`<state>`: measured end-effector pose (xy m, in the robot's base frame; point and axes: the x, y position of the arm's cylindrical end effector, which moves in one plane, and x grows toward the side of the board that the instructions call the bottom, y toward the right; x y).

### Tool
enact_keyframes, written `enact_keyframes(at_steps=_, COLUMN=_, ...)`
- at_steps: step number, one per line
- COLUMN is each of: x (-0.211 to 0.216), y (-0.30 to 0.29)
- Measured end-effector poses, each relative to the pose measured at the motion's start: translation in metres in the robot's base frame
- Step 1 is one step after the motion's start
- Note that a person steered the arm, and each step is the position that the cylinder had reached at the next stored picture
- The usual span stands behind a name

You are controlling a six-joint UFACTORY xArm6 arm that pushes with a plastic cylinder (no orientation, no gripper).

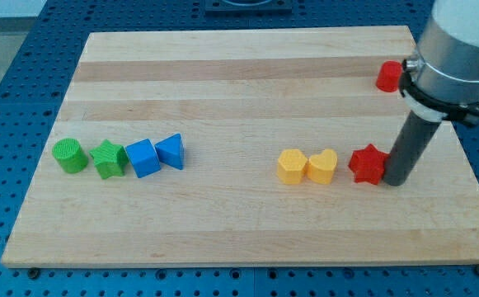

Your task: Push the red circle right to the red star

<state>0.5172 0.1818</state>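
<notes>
Camera view, single frame. I am driving one arm whose end effector is a straight dark rod; it has no jaws, so it is neither wide nor narrow and holds nothing. My tip [396,181] rests on the wooden tabletop [247,223] at the view's right, just beside the red star [368,164], on that block's right side; whether the two touch I cannot tell. The arm's pale housing with its black collar fills the view's top right corner above the rod.

The red circle [388,77], the block named in the task, sits near the tabletop's upper right edge, just left of the arm, almost wholly in view. It is well apart from the red star, which lies below it toward the view's bottom.

Left of the red star stand two yellow blocks in contact: a yellow heart [322,166] nearest the star and a yellow hexagon-like block [291,167] beyond it.

At the view's left a row of four blocks runs, from left to right: a green cylinder [70,155], a green star [108,158], a blue cube-like block [143,157] and a blue triangle [171,151], each close to its neighbour.
</notes>
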Motion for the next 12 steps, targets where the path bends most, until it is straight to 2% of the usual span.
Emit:
enact_keyframes(at_steps=1, x=-0.001, y=-0.013)
enact_keyframes(at_steps=2, x=-0.001, y=0.000)
enact_keyframes(at_steps=3, x=-0.029, y=0.042)
enact_keyframes(at_steps=4, x=-0.085, y=0.041)
enact_keyframes(at_steps=6, x=-0.130, y=-0.067)
enact_keyframes(at_steps=8, x=-0.294, y=0.009)
enact_keyframes(at_steps=9, x=-0.294, y=0.058)
enact_keyframes(at_steps=10, x=-0.290, y=0.058)
enact_keyframes(at_steps=12, x=-0.205, y=0.069)
